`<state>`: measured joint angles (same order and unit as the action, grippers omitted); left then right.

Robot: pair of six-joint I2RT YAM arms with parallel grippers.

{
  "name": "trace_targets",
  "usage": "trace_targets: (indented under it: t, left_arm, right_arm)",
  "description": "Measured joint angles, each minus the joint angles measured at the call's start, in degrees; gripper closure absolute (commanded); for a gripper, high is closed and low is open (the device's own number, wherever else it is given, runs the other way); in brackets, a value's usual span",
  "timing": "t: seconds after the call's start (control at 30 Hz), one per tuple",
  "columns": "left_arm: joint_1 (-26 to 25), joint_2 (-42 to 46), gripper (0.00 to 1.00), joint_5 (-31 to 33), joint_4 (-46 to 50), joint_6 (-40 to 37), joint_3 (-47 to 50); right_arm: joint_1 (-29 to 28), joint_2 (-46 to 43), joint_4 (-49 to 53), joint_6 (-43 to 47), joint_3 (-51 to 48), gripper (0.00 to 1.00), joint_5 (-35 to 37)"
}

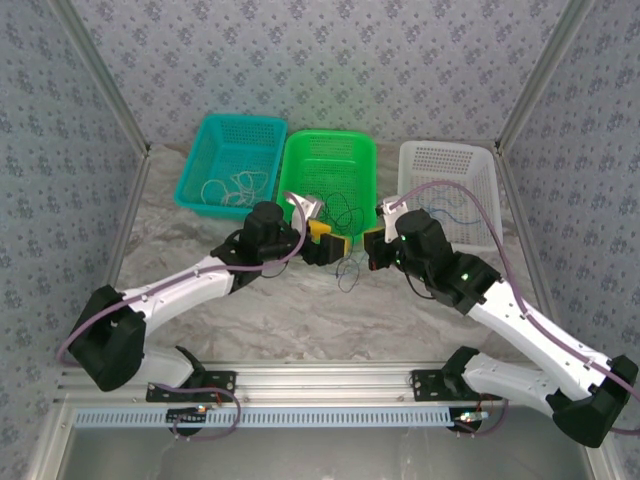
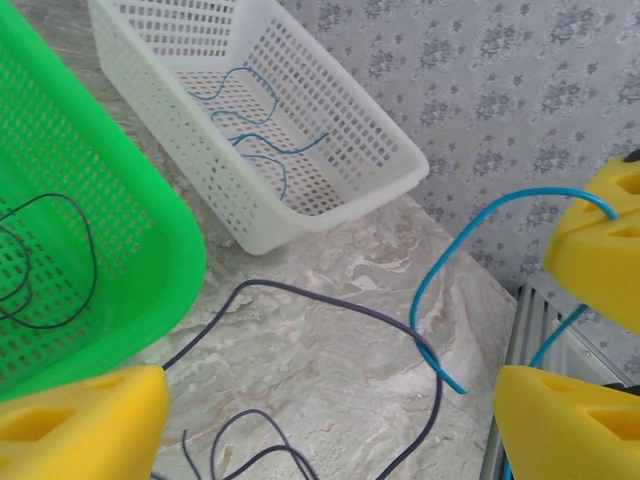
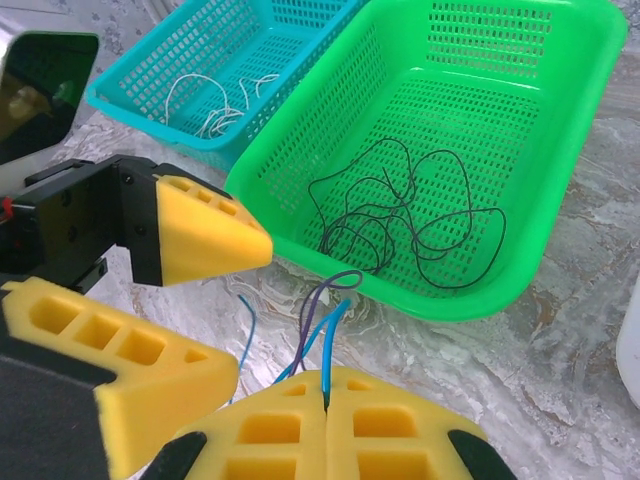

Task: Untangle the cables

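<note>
My right gripper (image 3: pixel 328 385) (image 1: pixel 372 243) is shut on a blue cable (image 3: pixel 330 335), which rises from between its yellow pads. A dark purple cable (image 3: pixel 322 300) loops beside the blue one. In the left wrist view the blue cable (image 2: pixel 470 230) arcs from the right gripper's pad (image 2: pixel 600 240) down through the air and crosses the purple cable (image 2: pixel 340 300) hanging there. My left gripper (image 2: pixel 330 420) (image 1: pixel 330 240) is open just left of the right one, its jaws wide above the purple cable and gripping nothing. The loose cables (image 1: pixel 347 272) hang below both grippers.
Three baskets stand along the back. The teal basket (image 1: pixel 200 170) (image 3: pixel 150 120) holds whitish cables. Black cables lie in the green basket (image 1: pixel 330 140) (image 3: pixel 470 300) (image 2: pixel 120 250). Blue cables are in the white basket (image 1: pixel 450 160) (image 2: pixel 180 120). Patterned walls enclose the marble table.
</note>
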<state>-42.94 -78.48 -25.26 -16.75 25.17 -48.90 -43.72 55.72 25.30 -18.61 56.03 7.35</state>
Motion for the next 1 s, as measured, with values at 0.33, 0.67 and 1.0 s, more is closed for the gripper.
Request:
trace_targets:
  t: [0.33,0.67,1.0]
  left_arm:
    - [-1.73,-0.94,0.2,-2.58,-1.38,0.0,0.0]
    - [-4.0,-3.39,0.21,-1.4,-1.49,0.0,0.0]
    - [-4.83,-3.82,0.32,1.07,-3.26,0.59,0.0]
  right_arm:
    - [-0.2,0.2,-1.07,-1.36,-0.17,1.0,1.07]
    - [-0.2,0.2,-1.75,-1.84,-0.85,1.0,2.16]
    - [-0.2,-0.85,-2.4,-2.99,-1.05,1.0,2.29]
